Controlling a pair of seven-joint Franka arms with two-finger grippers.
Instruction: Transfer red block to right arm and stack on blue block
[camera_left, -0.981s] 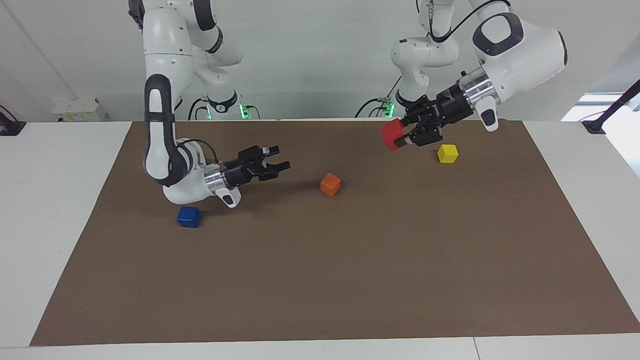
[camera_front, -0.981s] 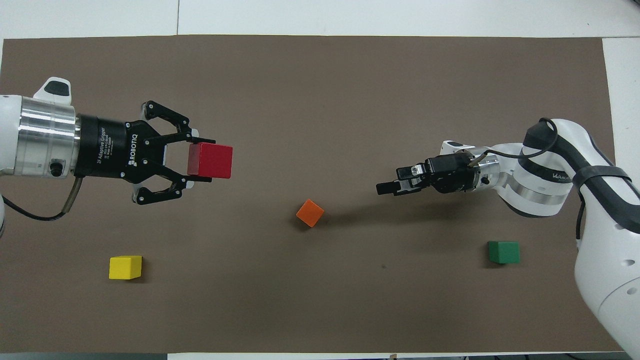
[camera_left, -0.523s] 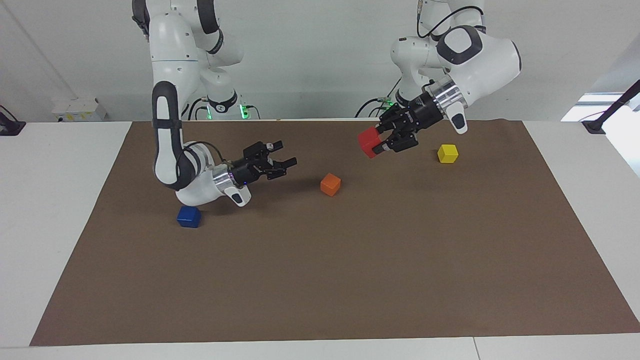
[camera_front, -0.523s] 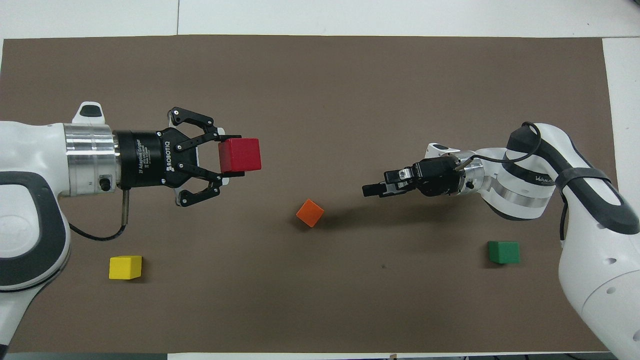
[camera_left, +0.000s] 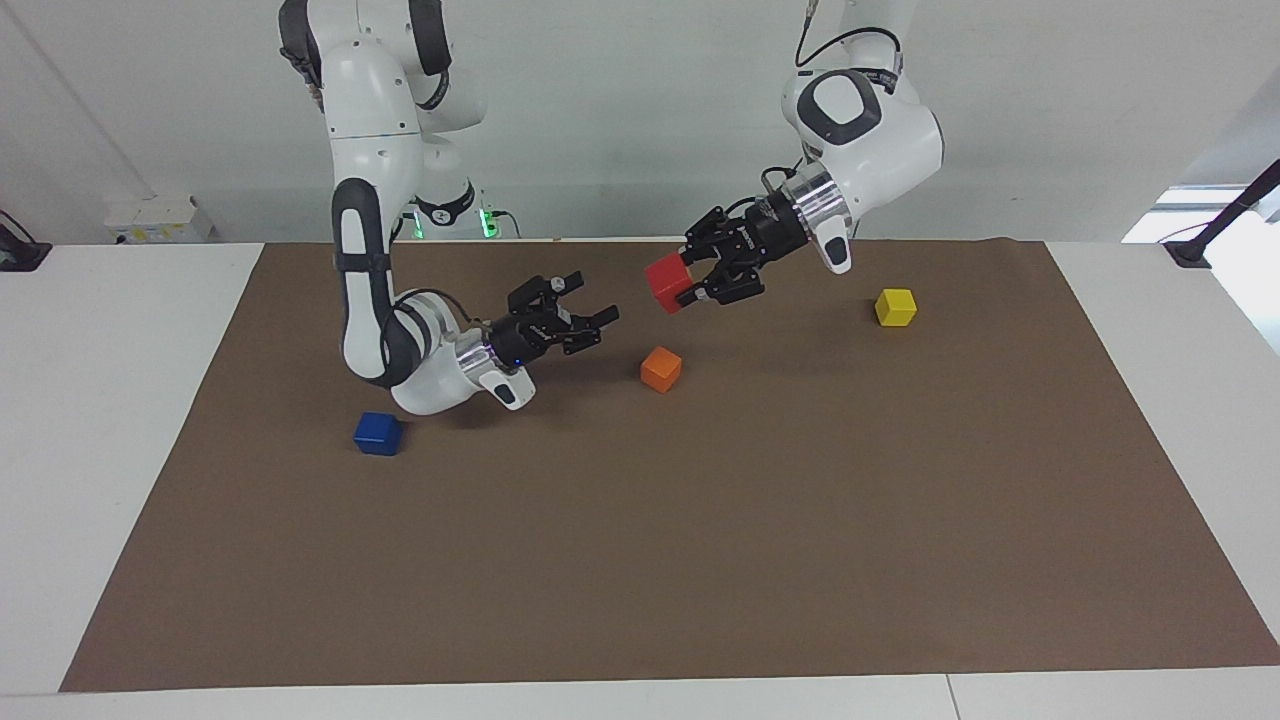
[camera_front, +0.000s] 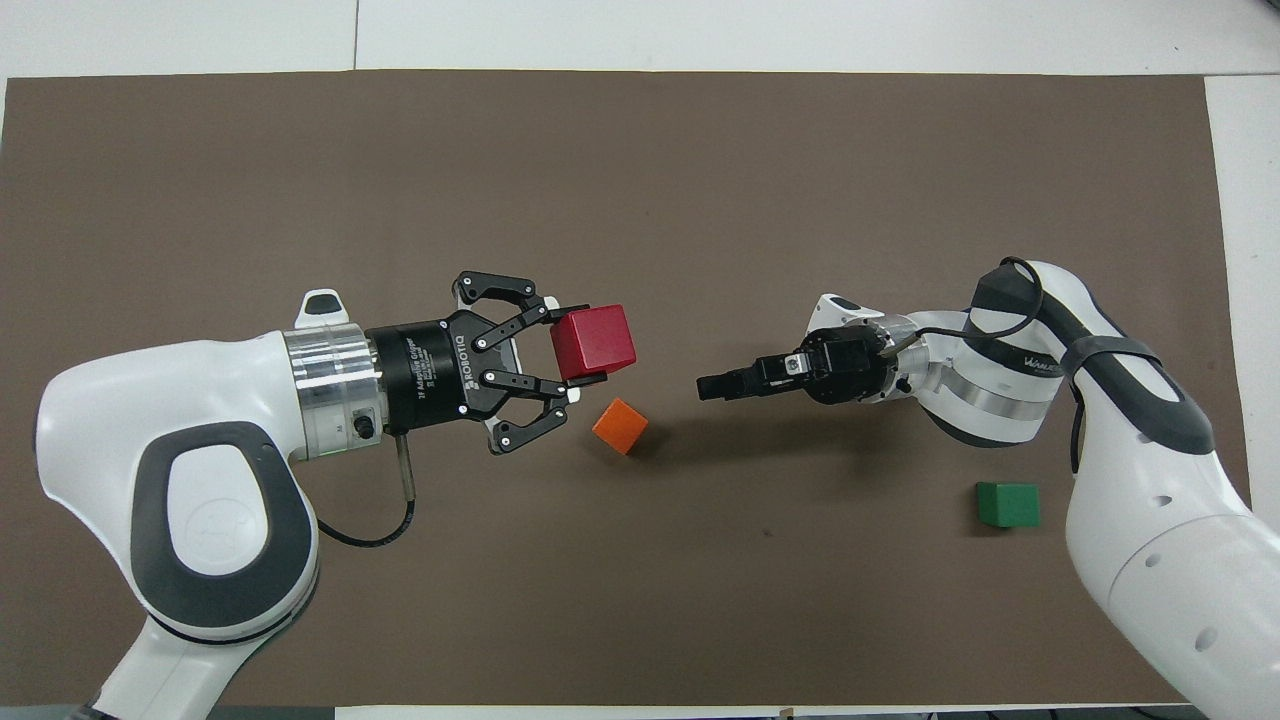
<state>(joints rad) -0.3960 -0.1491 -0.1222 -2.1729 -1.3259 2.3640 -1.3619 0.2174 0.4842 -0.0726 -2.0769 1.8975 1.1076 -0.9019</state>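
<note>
Red block (camera_left: 668, 282) mid-frame, above desk, gripped by left fingers (camera_left: 688, 286) at one end only. Right fingers (camera_left: 594, 322) open, close by. Risk: misaligned handover, block slips, falls near orange block (camera_left: 661, 369).

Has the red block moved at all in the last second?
Yes. In the facing view the red block, held in the left gripper, has travelled away from the yellow block to above the orange block, toward the open right gripper.

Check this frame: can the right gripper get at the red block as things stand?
Probably yes. The right gripper is open and points at the red block, held up in the left gripper. Only open air lies between them; the orange block sits lower, on the mat.
</note>
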